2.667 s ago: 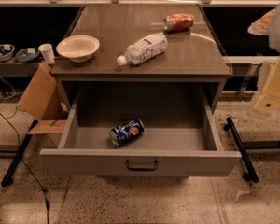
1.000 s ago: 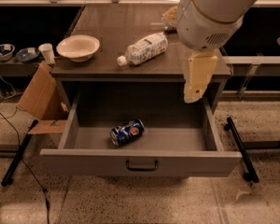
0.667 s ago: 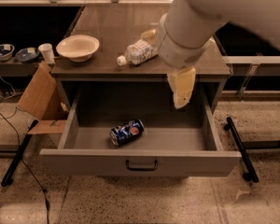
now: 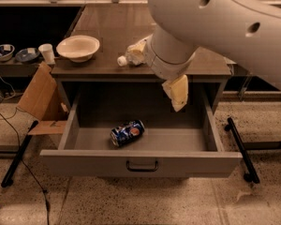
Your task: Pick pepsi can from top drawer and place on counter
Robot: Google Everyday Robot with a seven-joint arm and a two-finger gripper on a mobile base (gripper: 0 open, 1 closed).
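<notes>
The counter [image 4: 107,27] is glossy, catching light; the top drawer [image 4: 140,163] is matt grey metal. The pepsi can [image 4: 127,132] lying in it is shiny, dented metal. The gripper [image 4: 177,102], hanging over the open drawer, looks like smooth cream plastic; the cardboard [image 4: 37,95] is dull brown

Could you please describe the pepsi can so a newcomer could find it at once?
Below the counter, the top drawer stands open. The pepsi can lies on its side in it, lower left of the gripper hanging over the drawer. Dark blue, it alone is inside; the bottle and bowl sit on the counter.
</notes>
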